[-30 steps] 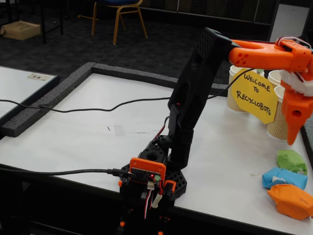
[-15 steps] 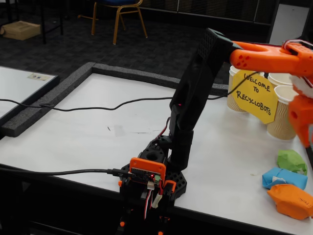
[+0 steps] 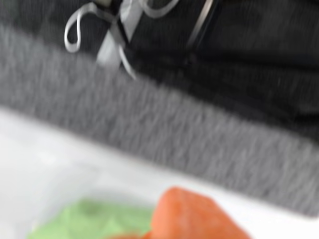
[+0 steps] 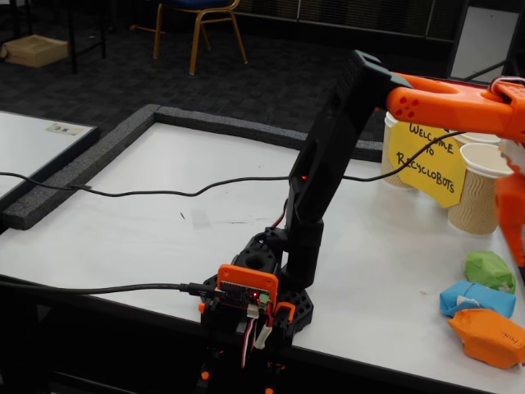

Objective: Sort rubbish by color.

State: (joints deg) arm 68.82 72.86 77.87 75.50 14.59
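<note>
Gripper [image 4: 518, 246] above green wad [image 4: 490, 269]; jaw state cannot be told.
Blue wad [image 4: 476, 297] and orange wad [image 4: 490, 335] lie beside it.

green wad [image 4: 490, 269], blue wad [image 4: 476, 297], orange wad [image 4: 489, 336], clustered

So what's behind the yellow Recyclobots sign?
In the fixed view, ribbed tan paper cups stand behind the yellow sign: one mostly covered at its left, another clear at its right. Any further cups or contents are hidden by the sign and arm.
</note>
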